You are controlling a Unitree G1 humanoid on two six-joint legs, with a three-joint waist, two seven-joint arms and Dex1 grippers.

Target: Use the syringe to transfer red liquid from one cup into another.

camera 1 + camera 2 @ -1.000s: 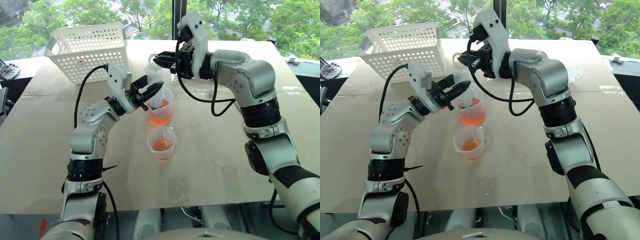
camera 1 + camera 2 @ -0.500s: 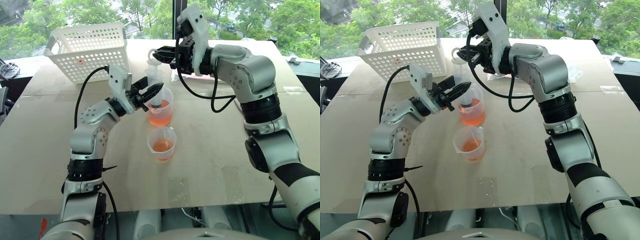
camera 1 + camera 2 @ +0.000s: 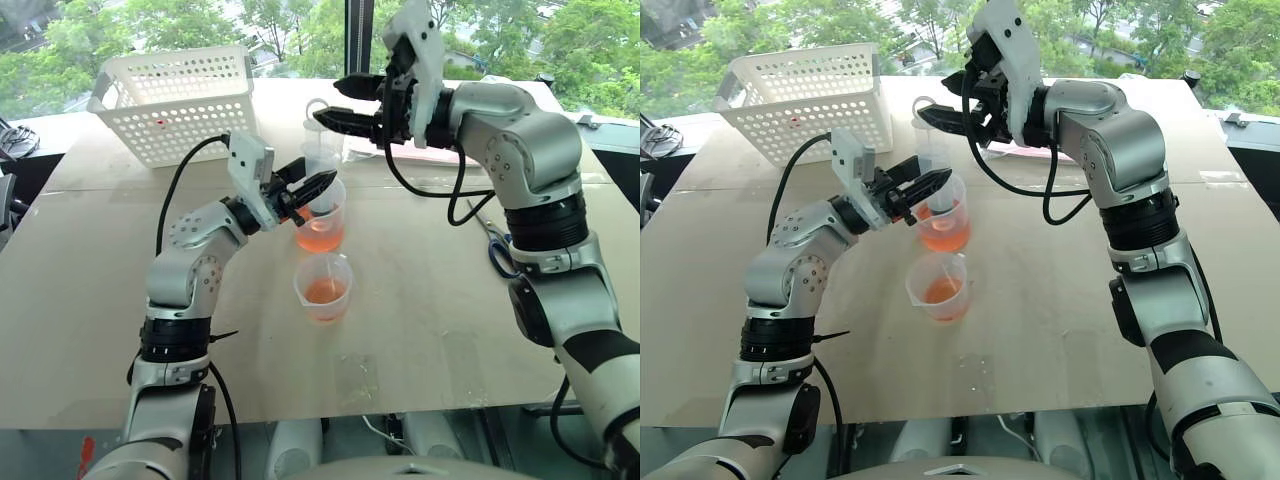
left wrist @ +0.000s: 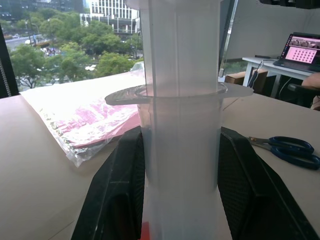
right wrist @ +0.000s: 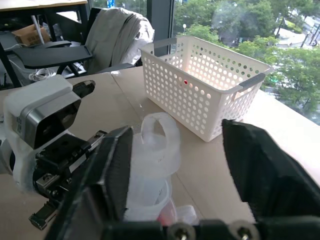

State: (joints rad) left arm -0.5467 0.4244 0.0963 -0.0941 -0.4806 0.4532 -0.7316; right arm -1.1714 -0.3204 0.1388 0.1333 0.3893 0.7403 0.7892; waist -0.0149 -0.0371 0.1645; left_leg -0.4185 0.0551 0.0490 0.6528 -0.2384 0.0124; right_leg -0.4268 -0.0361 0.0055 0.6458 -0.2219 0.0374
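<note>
Your left claw (image 3: 318,185) clenched on syringe (image 3: 318,170) barrel, tip in taller cup (image 3: 322,222). Right claw (image 3: 338,103) released beside plunger ring (image 5: 159,134). Risk: a clumsy regrasp could tilt syringe, tip cup, spill red liquid (image 3: 320,235) over tabletop (image 3: 430,300).

text: none legible | labels: none | brands: none | numbers: none | signs: none

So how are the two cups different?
The taller cup has the syringe standing in it; the shorter cup holds only red liquid. The taller cup sits farther from the robot, the shorter cup nearer. Both are clear plastic holding red liquid.
</note>
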